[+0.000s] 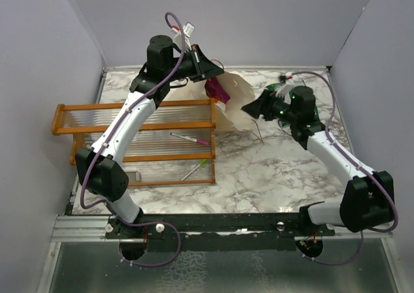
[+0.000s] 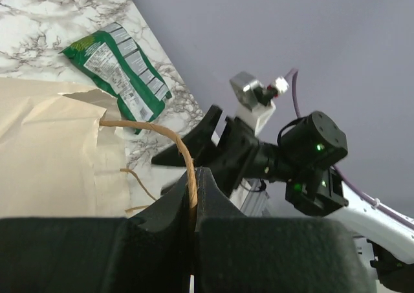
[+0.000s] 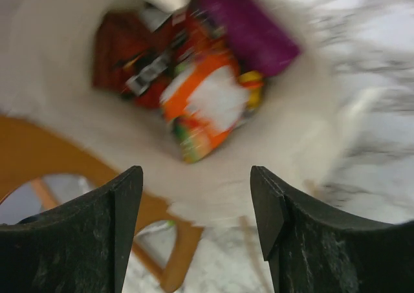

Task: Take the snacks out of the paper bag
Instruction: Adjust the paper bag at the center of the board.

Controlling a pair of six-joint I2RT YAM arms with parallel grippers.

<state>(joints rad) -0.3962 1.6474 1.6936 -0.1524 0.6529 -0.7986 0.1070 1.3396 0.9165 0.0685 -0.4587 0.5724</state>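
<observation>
Black right gripper (image 3: 197,184) has its jaws spread before the mouth of the cream paper bag (image 3: 58,112), which holds an orange-white foil packet (image 3: 207,99), a magenta packet (image 3: 249,28) and red packets (image 3: 119,54). Left gripper (image 2: 194,180) has its jaws pinching the bag's twine handle (image 2: 169,132), and a green-white packet (image 2: 119,66) lies beside the bag on the marble tabletop (image 2: 39,21).

paper bag (image 1: 236,105) right of rack (image 1: 181,125); snacks (image 3: 207,99) in paper bag; packet (image 2: 119,70) on table (image 1: 259,176) right of paper bag

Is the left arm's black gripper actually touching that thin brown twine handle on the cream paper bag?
Touching. The left wrist view shows the twine handle running down into the seam between the left gripper's closed fingers, pinched there.
</observation>
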